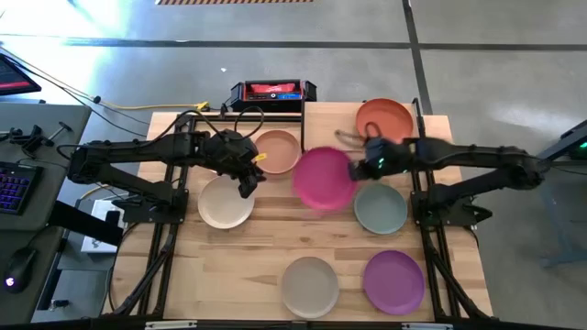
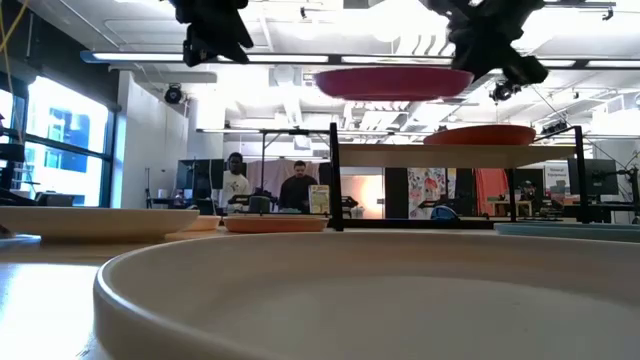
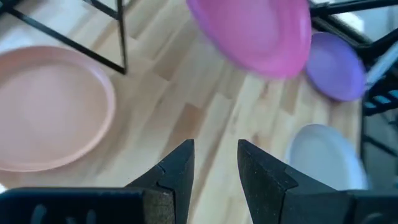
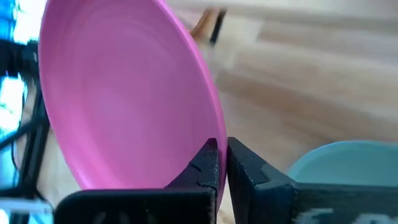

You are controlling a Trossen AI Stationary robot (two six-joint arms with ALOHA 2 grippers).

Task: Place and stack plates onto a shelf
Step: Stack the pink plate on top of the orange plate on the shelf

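A: Right claw (image 1: pixel 360 169), status?
B: Clamped on the rim of the magenta plate (image 1: pixel 325 178). Right wrist view shows both fingers (image 4: pixel 208 165) pinched together on its edge. Low view has the plate held in the air, roughly level, higher than the shelf board.

A: Left claw (image 1: pixel 251 173)?
B: Fingers (image 3: pixel 175 167) apart with a narrow gap, holding nothing. It sits over the surface (image 1: pixel 266 252) between the peach plate (image 1: pixel 278 151) and the cream plate (image 1: pixel 226 202), raised clear of both.

A: Shelf (image 2: pixel 450 155) contents?
B: One orange-red plate (image 1: pixel 384 117) lies on its right end. The peach plate is to the left of the shelf board, on the surface.

A: Remaining plates?
B: Sage green plate (image 1: pixel 381 208) on the surface just beside the magenta one, under the right arm. Off-white plate (image 1: pixel 310 286) and purple plate (image 1: pixel 393 280) side by side near the front edge, well apart from both claws.

A: Anything behind?
B: Black-and-red box (image 1: pixel 272 92) at the far edge; two people (image 2: pixel 265 186) in the room beyond.
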